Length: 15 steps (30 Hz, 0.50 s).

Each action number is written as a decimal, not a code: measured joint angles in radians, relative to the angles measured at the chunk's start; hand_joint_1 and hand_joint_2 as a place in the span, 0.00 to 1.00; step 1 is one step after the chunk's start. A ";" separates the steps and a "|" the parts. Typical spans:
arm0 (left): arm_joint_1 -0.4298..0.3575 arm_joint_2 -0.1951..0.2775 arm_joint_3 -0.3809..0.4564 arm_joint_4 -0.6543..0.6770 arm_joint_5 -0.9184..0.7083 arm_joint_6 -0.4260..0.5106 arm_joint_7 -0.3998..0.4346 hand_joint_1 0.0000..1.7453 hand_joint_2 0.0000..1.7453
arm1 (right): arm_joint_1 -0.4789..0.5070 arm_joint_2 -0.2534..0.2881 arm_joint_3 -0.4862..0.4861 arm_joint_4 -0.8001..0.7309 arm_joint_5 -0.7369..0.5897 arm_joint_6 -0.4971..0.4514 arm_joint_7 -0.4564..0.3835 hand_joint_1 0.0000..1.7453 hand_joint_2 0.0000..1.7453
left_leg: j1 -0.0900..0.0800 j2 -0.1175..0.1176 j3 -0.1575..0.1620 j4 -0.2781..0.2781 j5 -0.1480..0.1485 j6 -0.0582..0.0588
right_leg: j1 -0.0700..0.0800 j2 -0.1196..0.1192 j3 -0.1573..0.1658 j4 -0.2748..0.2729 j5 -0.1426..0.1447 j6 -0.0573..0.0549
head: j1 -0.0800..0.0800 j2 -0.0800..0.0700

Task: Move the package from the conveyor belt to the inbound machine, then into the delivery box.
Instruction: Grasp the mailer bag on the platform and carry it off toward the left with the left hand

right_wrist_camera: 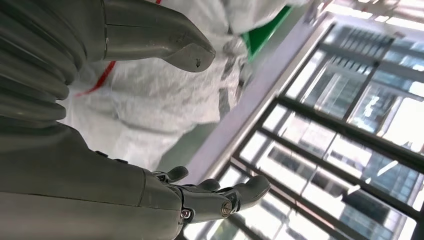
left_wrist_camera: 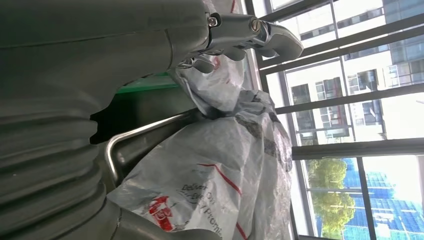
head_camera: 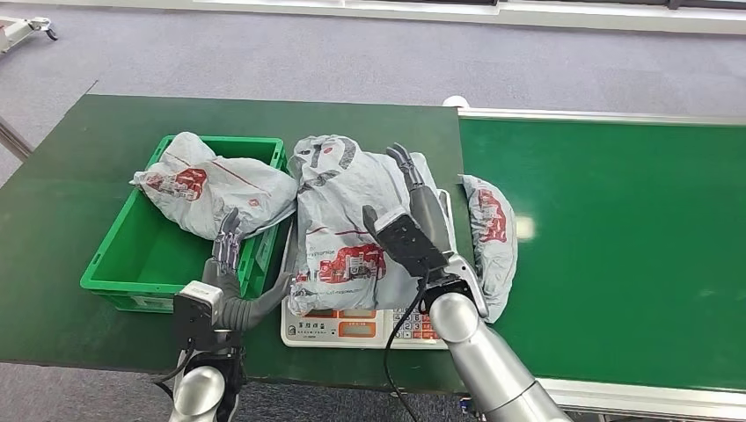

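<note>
A grey package (head_camera: 352, 220) lies on the white scale (head_camera: 352, 330) at the desk (head_camera: 70, 193) centre. At nine o'clock, a green crate (head_camera: 145, 264) holds another bag (head_camera: 211, 189); at three o'clock, a third bag (head_camera: 493, 242) lies on the belt (head_camera: 616, 237). "Deliver" is partly legible. The left hand (head_camera: 230, 272) and right hand (head_camera: 413, 220) flank the package, fingers spread, gripping nothing.

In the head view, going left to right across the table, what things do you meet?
Green bin with a package in it → large package lying on the scale → smaller package at the edge of the conveyor belt.
</note>
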 joint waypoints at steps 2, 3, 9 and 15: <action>-0.022 0.001 0.000 0.012 -0.002 -0.004 0.002 0.00 1.00 | 0.025 -0.003 -0.017 -0.015 -0.088 0.049 -0.028 0.00 1.00 | 0.000 0.000 0.000 0.000 0.000 0.000 | 0.000 0.000 0.000 0.000 0.000 0.000 | 0.000 0.000; -0.033 0.002 0.000 0.019 -0.005 -0.007 0.002 0.00 1.00 | 0.041 -0.005 -0.024 -0.024 -0.124 0.063 -0.045 0.00 1.00 | 0.000 0.000 0.000 0.000 0.000 0.000 | 0.000 0.000 0.000 0.000 0.000 0.000 | 0.000 0.000; -0.133 0.016 -0.025 0.089 -0.107 -0.022 0.011 0.00 1.00 | 0.110 -0.017 -0.069 -0.064 -0.211 0.060 -0.096 0.00 1.00 | 0.000 -0.001 0.000 0.000 0.000 0.000 | 0.000 -0.001 0.000 0.000 0.000 0.000 | 0.000 0.000; -0.251 0.044 -0.089 0.196 -0.214 -0.058 0.016 0.00 1.00 | 0.116 -0.023 -0.104 -0.065 -0.250 0.074 -0.105 0.00 1.00 | 0.000 0.001 0.000 0.000 0.001 -0.001 | 0.000 0.001 -0.001 0.000 0.002 -0.001 | 0.000 0.000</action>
